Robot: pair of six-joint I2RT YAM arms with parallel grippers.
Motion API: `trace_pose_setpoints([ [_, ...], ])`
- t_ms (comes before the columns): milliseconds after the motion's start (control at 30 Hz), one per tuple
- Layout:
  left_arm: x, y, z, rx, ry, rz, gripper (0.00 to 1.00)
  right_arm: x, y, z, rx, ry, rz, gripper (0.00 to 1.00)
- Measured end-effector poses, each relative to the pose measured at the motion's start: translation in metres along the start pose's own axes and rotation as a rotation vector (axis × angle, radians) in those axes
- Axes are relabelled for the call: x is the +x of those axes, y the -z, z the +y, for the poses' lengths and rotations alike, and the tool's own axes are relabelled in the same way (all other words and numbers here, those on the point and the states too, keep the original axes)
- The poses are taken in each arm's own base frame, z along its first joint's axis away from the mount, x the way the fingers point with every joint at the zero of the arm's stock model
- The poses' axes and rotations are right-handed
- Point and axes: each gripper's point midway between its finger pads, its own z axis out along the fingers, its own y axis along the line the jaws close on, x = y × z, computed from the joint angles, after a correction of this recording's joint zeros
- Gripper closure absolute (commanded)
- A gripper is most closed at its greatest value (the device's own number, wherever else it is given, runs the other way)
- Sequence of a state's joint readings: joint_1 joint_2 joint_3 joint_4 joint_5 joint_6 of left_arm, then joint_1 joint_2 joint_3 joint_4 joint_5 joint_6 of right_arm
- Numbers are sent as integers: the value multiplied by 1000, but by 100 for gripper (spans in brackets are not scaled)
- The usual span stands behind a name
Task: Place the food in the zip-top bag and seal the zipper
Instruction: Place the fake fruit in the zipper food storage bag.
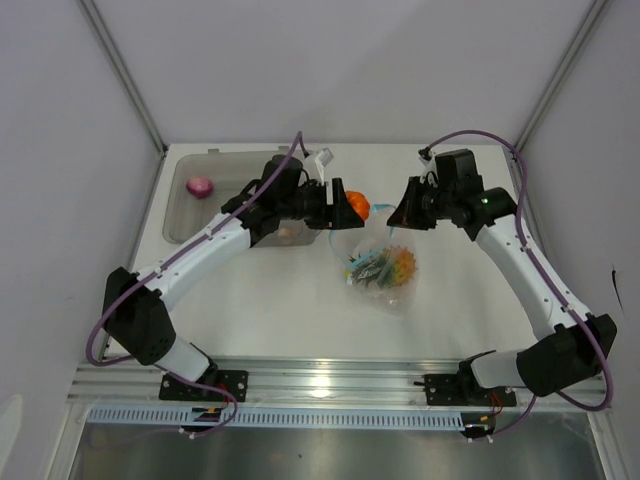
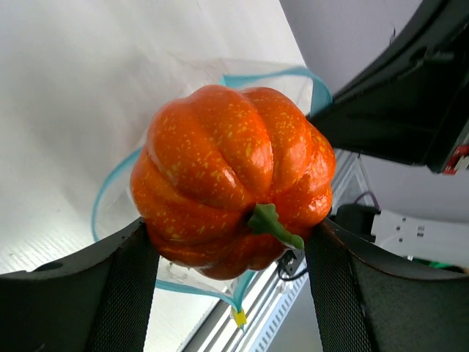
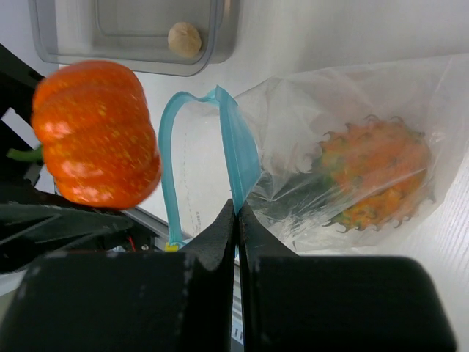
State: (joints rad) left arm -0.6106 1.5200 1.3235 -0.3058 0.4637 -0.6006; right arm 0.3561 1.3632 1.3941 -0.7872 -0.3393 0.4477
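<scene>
Pumpkin (image 2: 231,180) clamped in our left claw (image 2: 231,246) hangs near the bag (image 3: 352,95); our right claw (image 3: 237,213) pinches the zipper (image 3: 238,154), mouth open. Next we must drop it inside.

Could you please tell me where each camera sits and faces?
Top external: overhead from behind, looking down at the table; left arm and right arm show.
Left wrist: on that wrist, looking along the left gripper, shut on the toy pumpkin.
Right wrist: on that wrist, looking along the right gripper, shut on the zipper.
Shared: both wrist views show the toy pumpkin and zip-top bag.
</scene>
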Motion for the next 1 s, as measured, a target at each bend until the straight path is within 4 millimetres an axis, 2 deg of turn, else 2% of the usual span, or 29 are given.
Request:
trace_pose_setpoints([
  [267,30,-4,-9,20,-63,92,99,5,10,0,7,8,-15,100],
  [500,55,-10,2,-16,-68,188,100,8,15,7,-3,20,-20,100],
  [667,64,-12,9,-41,-54,231,99,11,15,12,-11,32,-17,100],
  [800,66,-17,2,-31,-75,247,99,12,15,13,-14,33,-15,100],
  [867,70,-21,-3,-20,-87,264,96,12,15,13,-15,32,-15,100],
  [967,77,-29,-10,7,-99,298,80,12,15,14,-16,29,-14,100],
  [1000,80,-31,-11,13,-105,308,70,13,15,14,-16,29,-14,100],
])
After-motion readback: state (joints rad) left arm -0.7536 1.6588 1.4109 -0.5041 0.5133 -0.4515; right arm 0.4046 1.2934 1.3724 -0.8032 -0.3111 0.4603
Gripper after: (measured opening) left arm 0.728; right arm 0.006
